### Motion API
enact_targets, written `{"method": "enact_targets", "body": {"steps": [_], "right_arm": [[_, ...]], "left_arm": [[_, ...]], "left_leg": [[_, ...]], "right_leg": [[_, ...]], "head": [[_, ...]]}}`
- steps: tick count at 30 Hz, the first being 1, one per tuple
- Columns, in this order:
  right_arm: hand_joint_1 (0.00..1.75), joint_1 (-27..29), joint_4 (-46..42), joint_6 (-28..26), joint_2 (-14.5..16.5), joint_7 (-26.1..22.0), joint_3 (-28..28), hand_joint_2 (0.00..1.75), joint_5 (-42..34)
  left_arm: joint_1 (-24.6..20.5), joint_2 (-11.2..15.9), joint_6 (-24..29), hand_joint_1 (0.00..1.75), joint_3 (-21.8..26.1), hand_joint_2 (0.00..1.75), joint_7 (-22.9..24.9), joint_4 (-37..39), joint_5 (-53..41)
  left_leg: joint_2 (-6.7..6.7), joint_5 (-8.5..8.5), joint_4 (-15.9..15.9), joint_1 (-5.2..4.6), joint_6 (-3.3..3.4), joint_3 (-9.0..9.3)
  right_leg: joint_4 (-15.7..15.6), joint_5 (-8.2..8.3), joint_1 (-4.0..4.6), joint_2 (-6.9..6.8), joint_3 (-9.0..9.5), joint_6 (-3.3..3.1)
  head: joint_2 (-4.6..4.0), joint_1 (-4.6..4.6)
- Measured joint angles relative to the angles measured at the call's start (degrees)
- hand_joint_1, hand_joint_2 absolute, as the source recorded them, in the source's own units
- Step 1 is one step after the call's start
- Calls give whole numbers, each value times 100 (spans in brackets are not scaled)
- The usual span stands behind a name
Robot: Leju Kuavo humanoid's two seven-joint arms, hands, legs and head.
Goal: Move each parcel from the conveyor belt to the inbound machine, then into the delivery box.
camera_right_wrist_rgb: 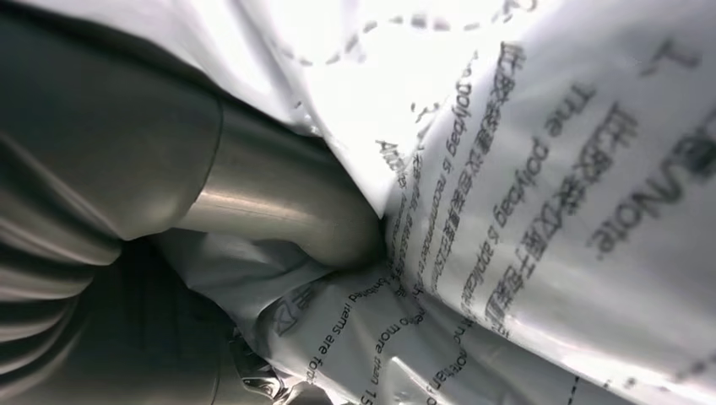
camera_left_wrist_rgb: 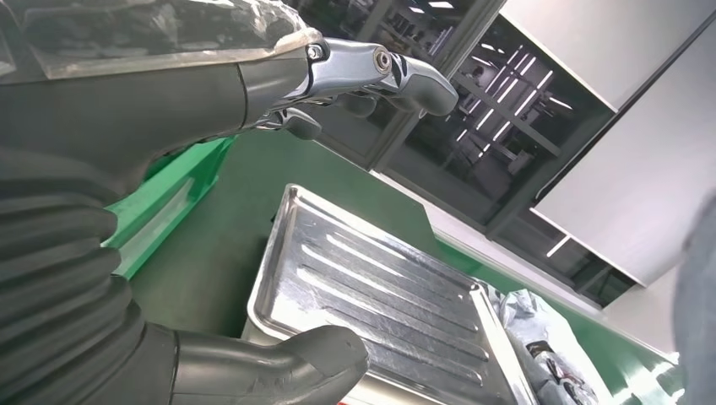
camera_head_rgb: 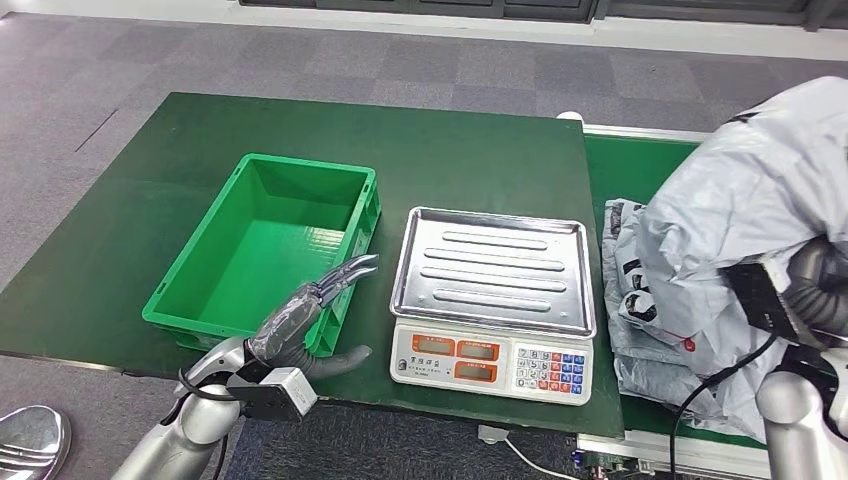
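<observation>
Parcel (camera_head_rgb: 740, 200), a big grey poly bag, is raised at the right of the scene above the green belt (camera_head_rgb: 640, 165), gripped by the right hand (camera_right_wrist_rgb: 279, 202). In the right wrist view the thick grey thumb presses into the printed plastic, which wraps around it and hides the other fingers. More grey bags (camera_head_rgb: 640, 320) lie flat on the belt under and just left of the raised one, their near edge reaching toward the belt's near rim.

Left of the belt, on the dark green table (camera_head_rgb: 200, 130), stands the scale (camera_head_rgb: 492, 300): a steel ribbed tray on top, with orange displays and a keypad on its near face. Just left of the scale sits the green crate (camera_head_rgb: 180, 290), with nothing in it.

The left hand (camera_head_rgb: 310, 305) hovers over the crate's near right corner, between crate and scale. It holds nothing; its fingers (camera_left_wrist_rgb: 380, 72) stretch forward toward the far side, and the thumb (camera_left_wrist_rgb: 279, 367) is spread well apart from them, near the tray's edge.
</observation>
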Motion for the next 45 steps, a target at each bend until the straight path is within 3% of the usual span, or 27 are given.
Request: {"method": "enact_targets", "body": {"steps": [14,21,26,45], "right_arm": [[175,1,0,53,5,-59,251,175,-59],[175,8,-119,217,55,-817,544,175,-78],[175,79,-396,168,170,-1081,776,175,-12],[175,470,-1134,17,561,-1231,1091,175,237]], "left_arm": [[8,49,11,0,0,175,-1,0,42],[-11,58,25,0,0,175,-74,20,43],[-53,79,23,0,0,175,-98,54,48],[37,84,23,0,2,175,-105,-2,-42]], "left_leg": [[-8,2,0,-1,0,-5],[-7,3,0,0,-2,-5],[-7,4,0,2,-4,-5],[-8,4,0,2,-3,-6]], "right_leg": [[0,0,-2,-9,0,0],[0,0,3,-7,-2,0],[0,0,5,-7,-2,0],[0,0,3,-9,-1,0]], "head": [[0,0],[1,0],[0,0],[0,0]]}}
